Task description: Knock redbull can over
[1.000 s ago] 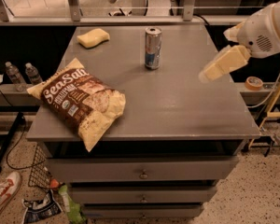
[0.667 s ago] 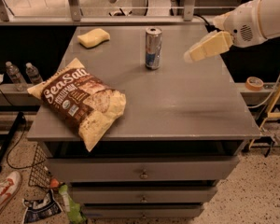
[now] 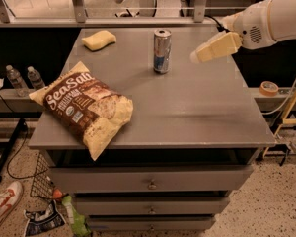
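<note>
Redbull can (image 3: 162,51) is seen upright on the counter (image 3: 187,112), untouched by the claw (image 3: 201,55) near its right, whose opening cannot be told.

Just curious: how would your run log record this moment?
redbull can upright | end effector beside can, not touching | knock-over not yet done

Chip bag (image 3: 84,107), front-left corner of desk (image 3: 187,112): "Sea Salt" in large white lettering; the smaller print beneath is not legible.
Redbull can (image 3: 162,51), near the middle of the back edge: blue-and-silver label, wording unreadable.
Gripper (image 3: 200,55), over the back-right area, right of the can: no readable marking.
</note>
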`<move>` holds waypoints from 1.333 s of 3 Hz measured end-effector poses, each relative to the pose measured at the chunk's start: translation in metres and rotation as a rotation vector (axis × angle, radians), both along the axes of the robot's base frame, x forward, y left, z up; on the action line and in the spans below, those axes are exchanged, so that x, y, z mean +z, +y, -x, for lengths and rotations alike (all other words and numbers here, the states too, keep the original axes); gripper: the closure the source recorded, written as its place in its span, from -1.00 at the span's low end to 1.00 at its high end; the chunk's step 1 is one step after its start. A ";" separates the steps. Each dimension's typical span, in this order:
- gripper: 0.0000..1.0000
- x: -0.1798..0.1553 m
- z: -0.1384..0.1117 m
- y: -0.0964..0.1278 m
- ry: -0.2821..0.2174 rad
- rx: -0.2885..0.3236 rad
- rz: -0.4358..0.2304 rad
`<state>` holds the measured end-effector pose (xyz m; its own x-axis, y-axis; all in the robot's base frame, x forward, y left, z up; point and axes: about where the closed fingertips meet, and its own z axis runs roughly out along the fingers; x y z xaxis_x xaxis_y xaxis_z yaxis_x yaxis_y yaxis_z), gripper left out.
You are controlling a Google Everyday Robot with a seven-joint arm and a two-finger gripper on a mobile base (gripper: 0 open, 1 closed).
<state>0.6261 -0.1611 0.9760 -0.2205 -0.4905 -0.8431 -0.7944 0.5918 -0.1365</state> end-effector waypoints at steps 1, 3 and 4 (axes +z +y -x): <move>-1.00 -0.021 -0.019 0.033 -0.015 0.035 -0.083; -1.00 -0.050 -0.054 0.076 -0.052 0.082 -0.164; -1.00 -0.062 -0.073 0.092 -0.063 0.095 -0.198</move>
<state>0.6995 -0.0690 0.9136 -0.1253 -0.3302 -0.9356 -0.8413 0.5352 -0.0762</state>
